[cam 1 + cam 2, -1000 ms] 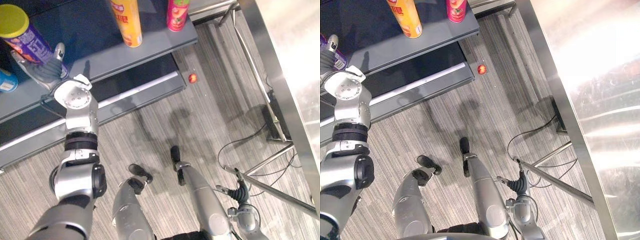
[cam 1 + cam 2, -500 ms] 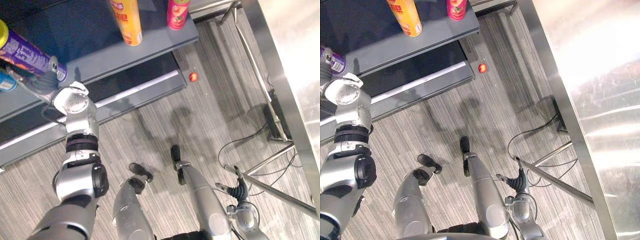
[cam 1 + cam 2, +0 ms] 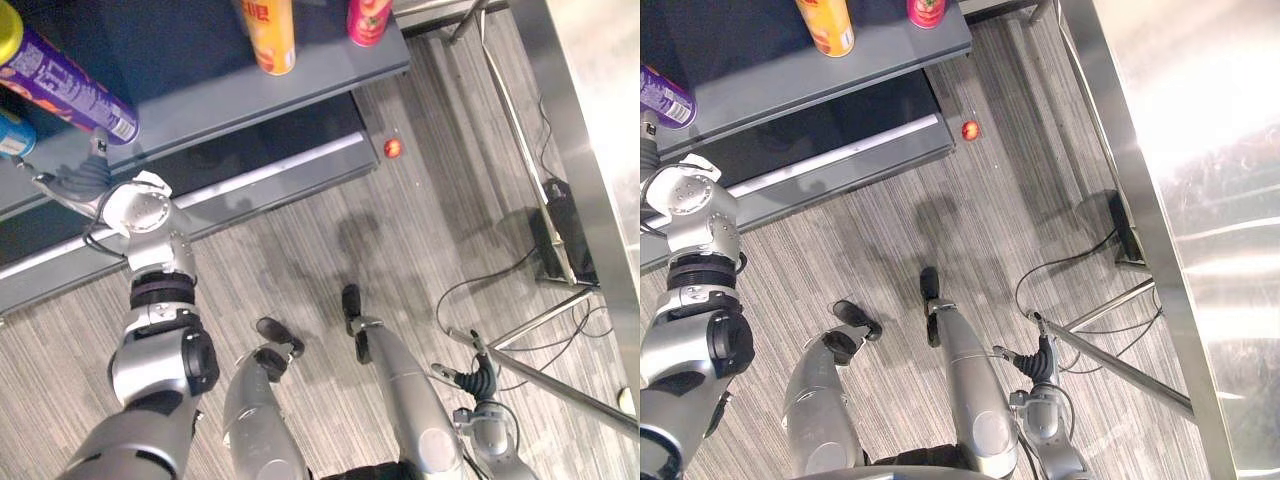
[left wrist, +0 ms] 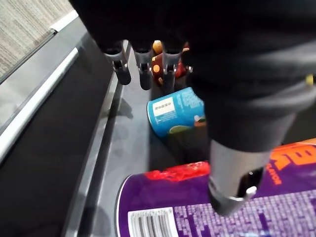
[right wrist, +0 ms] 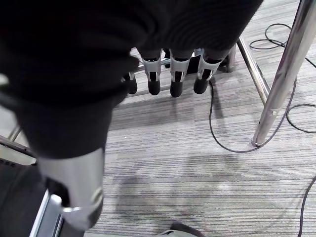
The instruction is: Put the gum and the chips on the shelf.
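Observation:
A purple chips can (image 3: pixel 58 72) with a yellow lid stands on the grey shelf (image 3: pixel 230 100) at its left end. The same purple chips can (image 4: pixel 197 212) fills the near part of the left wrist view, with the thumb in front of it. My left hand (image 3: pixel 78 180) is just in front of and below the can's base, its fingers (image 4: pixel 143 74) straight and open, holding nothing. A blue tub (image 4: pixel 175 111) sits on the shelf to the left of the can. My right hand (image 5: pixel 173 74) hangs low over the carpet, fingers relaxed and open.
An orange can (image 3: pixel 270 35) and a pink can (image 3: pixel 368 20) stand further right on the shelf. A small red object (image 3: pixel 392 148) lies on the carpet by the lower shelf's corner. A steel table (image 3: pixel 590 150) runs along the right, with its legs (image 5: pixel 279 84) and cables.
My left hand moved away from the purple chips can, which still stands on the shelf, and drew back down and toward me. The camera shifted slightly.

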